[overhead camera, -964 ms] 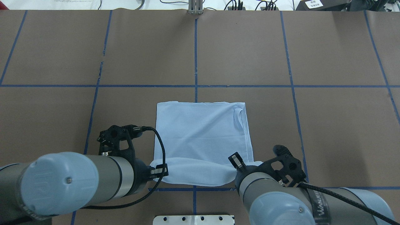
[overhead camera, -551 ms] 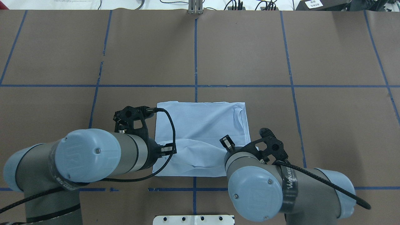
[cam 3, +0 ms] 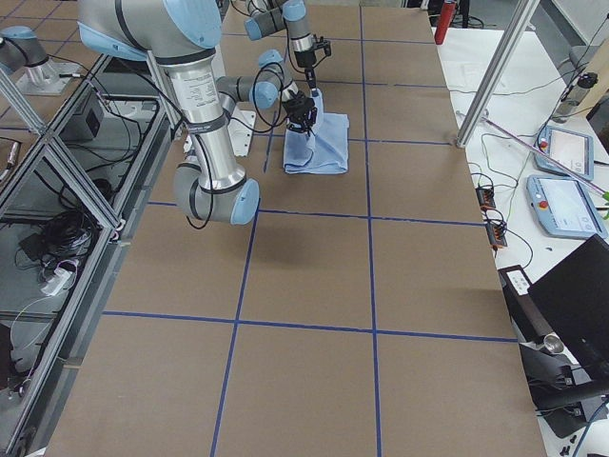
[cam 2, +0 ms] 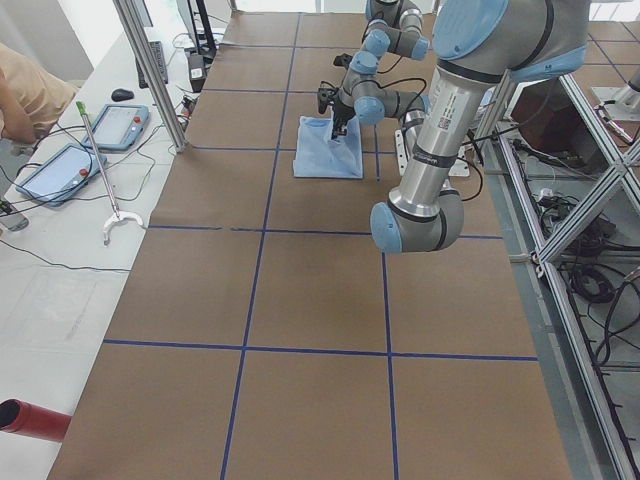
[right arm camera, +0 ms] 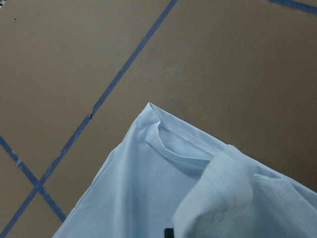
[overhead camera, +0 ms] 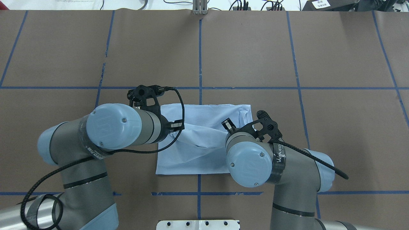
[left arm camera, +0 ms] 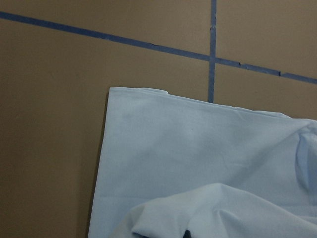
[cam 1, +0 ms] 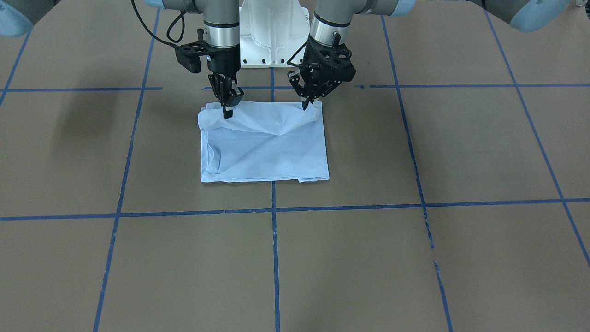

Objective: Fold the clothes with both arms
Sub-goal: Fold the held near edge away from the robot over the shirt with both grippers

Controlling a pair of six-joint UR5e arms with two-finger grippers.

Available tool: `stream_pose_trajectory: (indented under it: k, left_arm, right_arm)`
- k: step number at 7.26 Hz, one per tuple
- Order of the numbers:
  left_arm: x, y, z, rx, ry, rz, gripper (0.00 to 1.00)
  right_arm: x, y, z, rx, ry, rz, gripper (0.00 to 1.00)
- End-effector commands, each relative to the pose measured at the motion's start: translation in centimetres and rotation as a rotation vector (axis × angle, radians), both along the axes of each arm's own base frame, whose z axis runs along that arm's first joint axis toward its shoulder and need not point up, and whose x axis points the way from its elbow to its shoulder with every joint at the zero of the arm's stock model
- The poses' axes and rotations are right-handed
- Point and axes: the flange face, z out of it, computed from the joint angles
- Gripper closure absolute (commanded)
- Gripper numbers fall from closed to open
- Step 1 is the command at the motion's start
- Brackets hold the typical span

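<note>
L gripper [cam 1: 305, 105] & R gripper [cam 1: 227, 112] pinch T-shirt [cam 1: 267, 152] robot-side edge; edge up.

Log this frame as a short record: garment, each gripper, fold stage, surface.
garment: light blue T-shirt, already folded into a rectangle
left gripper: shut on T-shirt, pinching one corner of the raised edge
right gripper: shut on T-shirt, pinching the other corner
fold stage: gripped edge held above the lower layer, sagging between the grippers; not yet laid down
surface: table, brown cover with blue tape grid
</note>
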Motion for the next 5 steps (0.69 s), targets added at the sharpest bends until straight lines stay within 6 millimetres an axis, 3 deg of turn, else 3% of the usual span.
stream_pose_trajectory:
  k: [1, 3, 5]
  left_arm:
    - [2.5, -2.6, 2.7, 0.010, -0.035, -0.008, 1.00]
    - [2.9, -2.8, 3.4, 0.004, -0.048, -0.008, 1.00]
    - [3.2, -2.8, 3.6, 0.001, -0.052, -0.005, 1.00]
  right_arm:
    - [-1.0, -1.8, 1.4, 0.009, 0.020, 0.009, 1.00]
    - [-4.1, -4.2, 0.2, 0.007, 0.043, 0.025, 1.00]
    - [-4.9, -5.3, 1.1, 0.012, 0.039, 0.031, 1.00]
